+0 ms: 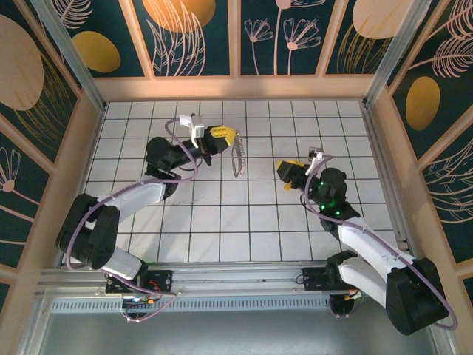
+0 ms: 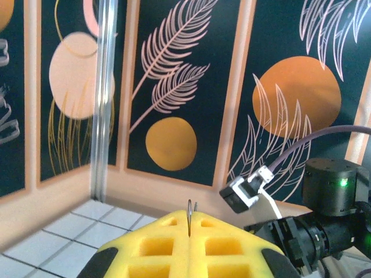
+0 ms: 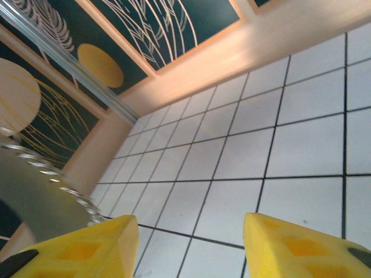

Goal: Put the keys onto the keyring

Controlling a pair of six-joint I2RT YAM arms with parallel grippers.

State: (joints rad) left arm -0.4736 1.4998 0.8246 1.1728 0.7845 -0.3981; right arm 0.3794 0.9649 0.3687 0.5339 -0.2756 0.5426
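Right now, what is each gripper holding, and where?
Left gripper is shut on the keyring, pinching one end of the loop between its pads. Right gripper is open, nothing between its fingers.

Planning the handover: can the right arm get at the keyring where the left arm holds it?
Probably yes. The left gripper, jaws shut, pinches the keyring by one end, leaving the rest of the loop free. The right gripper faces it across bare tiles, jaws open with nothing between them.

White surface with dark grid, teal walls with orange discs and pale leaves, yellow left claw, yellow right claw, grey keyring
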